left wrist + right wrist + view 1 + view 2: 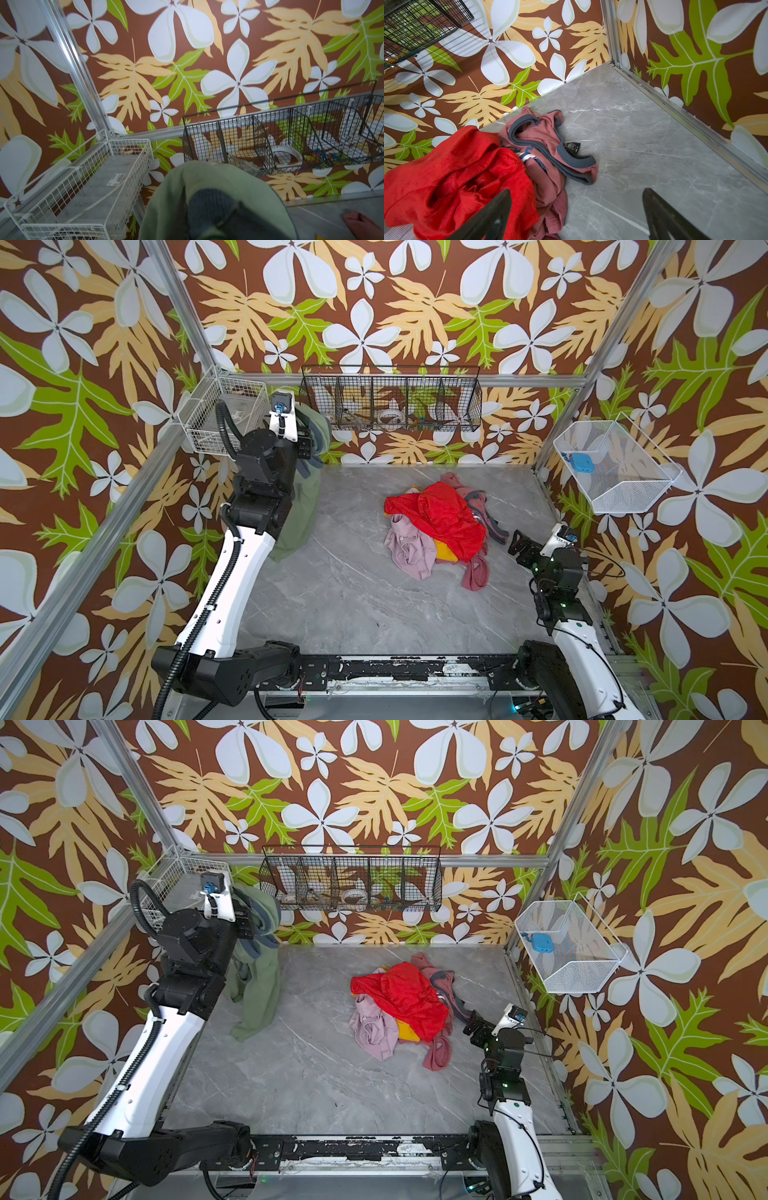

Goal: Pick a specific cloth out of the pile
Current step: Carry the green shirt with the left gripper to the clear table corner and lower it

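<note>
Hanging from the left end effector [307,438], the cloth [297,510] is high at the rear left corner of the cell, well apart from the pile [436,522]. That end effector is clenched on the sage-green fabric near its grey-blue edging bands. In the left wrist view the cloth [228,178] bulges over the fingers and hides most of them. In both top views the garment drapes down in a long fold alongside the left arm. Its lowest corner [241,1033] seems to reach the worktop [353,593], though from this angle contact cannot be confirmed. Just behind the raised end effector are a white wire basket [224,418] on the left wall and a black wire basket [390,398] on the back wall.

The pile sits near the middle of the worktop. A shiny red cloth [403,998] lies on top, with a lilac-pink garment [374,1029] at its front left and a yellow piece [406,1031] showing beneath the red. A dusty rose garment [542,135] with grey-blue trim spreads to the right.

The right end effector [517,543] is low beside the pile's right edge. Its jaws are spread wide and hold nothing; in the right wrist view its fingers [496,209] frame the rose garment and bare worktop.
</note>
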Robot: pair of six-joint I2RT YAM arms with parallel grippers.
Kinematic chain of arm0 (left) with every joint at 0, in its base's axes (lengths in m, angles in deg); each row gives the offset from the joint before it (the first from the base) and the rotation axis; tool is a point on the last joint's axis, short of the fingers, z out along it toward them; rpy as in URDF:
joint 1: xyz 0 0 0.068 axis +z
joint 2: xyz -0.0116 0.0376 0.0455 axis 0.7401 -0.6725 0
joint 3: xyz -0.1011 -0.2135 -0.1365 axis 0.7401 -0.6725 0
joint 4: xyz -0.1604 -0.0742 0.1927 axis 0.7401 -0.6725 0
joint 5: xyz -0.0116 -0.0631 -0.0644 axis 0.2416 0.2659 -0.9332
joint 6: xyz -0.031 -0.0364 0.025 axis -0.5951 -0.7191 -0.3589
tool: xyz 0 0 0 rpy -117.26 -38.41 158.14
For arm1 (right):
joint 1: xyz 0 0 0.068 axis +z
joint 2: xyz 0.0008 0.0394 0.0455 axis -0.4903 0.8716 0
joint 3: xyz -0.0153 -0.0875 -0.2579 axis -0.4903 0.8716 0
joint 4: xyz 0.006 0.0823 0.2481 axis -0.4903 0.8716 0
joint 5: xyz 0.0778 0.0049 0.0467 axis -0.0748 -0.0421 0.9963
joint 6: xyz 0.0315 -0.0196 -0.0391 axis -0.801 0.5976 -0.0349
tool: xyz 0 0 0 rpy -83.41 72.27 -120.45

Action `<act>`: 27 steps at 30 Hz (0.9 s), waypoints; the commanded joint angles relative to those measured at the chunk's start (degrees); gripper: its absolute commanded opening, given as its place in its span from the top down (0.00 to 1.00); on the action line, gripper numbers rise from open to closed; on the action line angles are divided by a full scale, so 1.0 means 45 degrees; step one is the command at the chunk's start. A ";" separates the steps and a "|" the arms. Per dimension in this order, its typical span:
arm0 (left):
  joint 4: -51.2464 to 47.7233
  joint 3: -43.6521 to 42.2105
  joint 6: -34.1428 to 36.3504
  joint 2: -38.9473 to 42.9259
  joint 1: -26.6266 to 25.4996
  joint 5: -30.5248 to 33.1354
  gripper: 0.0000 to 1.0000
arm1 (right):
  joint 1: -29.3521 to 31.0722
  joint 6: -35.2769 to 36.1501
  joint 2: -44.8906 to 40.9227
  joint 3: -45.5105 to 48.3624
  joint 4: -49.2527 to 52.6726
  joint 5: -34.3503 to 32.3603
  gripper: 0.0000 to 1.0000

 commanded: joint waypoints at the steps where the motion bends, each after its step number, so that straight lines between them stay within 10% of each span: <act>1: 0.1023 -0.1094 -0.1171 0.0545 0.0037 -0.0821 1.00 | 0.0020 0.0059 -0.0084 -0.0086 0.0074 -0.0078 0.03; 12: 0.1166 -0.3598 -0.5891 0.1706 0.0033 -0.3996 1.00 | 0.0016 -0.0374 0.0266 -0.0184 -0.0215 0.0313 0.04; 27: 0.1279 -0.5836 -0.8099 0.2499 0.1458 -0.4958 1.00 | 0.0019 -0.0398 0.0188 -0.0130 -0.0191 0.0313 0.04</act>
